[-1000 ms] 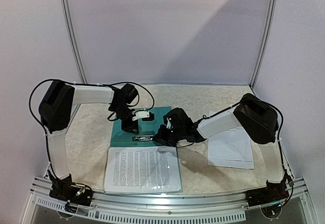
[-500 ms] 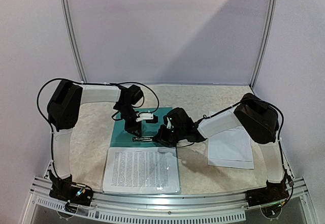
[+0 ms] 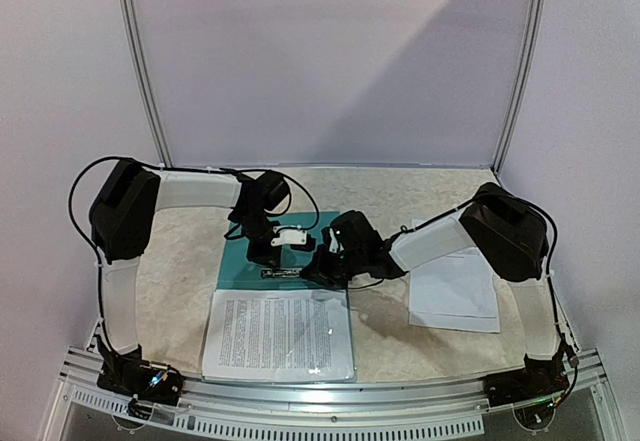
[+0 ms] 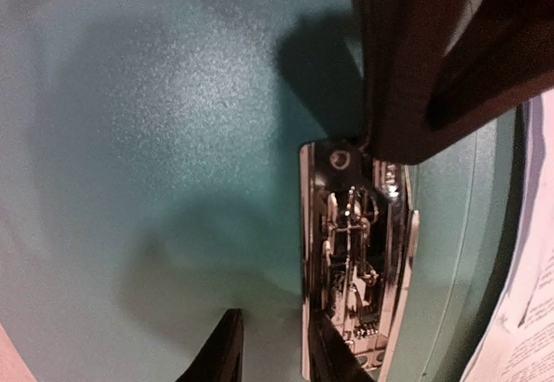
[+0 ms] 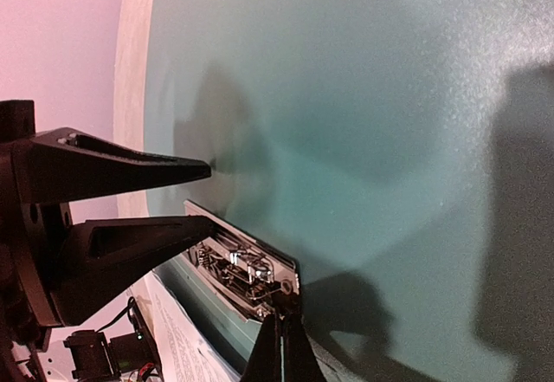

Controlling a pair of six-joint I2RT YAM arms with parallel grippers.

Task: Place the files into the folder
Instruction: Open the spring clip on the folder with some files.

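From above, the teal folder (image 3: 238,261) lies flat on the beige table (image 3: 180,251) between the two arms. Its silver clip (image 3: 283,274) runs along its near edge. The printed files (image 3: 278,334) lie just on the near side of that edge, close to the front rail. A second pile of white sheets (image 3: 455,291) rests well apart to the right, under the right arm. The left gripper (image 3: 272,253) hangs over the middle of the folder, and the right gripper (image 3: 312,273) reaches in at the right end of the clip. In this view it is too small to tell how either stands. The left wrist view shows the folder's grainy cover (image 4: 156,139) filling the frame, with the clip (image 4: 355,269) upright beside it. The left gripper (image 4: 275,356) is partly spread: one finger (image 4: 223,356) is over bare cover, the other is at the clip's edge, and nothing is pinched between them. The dark tip of the right gripper (image 4: 381,135) bears on the clip's far end, and a corner of the files (image 4: 524,330) shows at the lower right. In the right wrist view, the right gripper (image 5: 281,347) has its fingers pressed together into one point, touching the end of the clip (image 5: 242,269). Across the clip, the left gripper (image 5: 210,196) comes in from the side with its fingers parted. The upper tip is on the folder (image 5: 363,96) and the lower tip is at the clip's other end. An edge of the files (image 5: 186,347) lies just below the clip.
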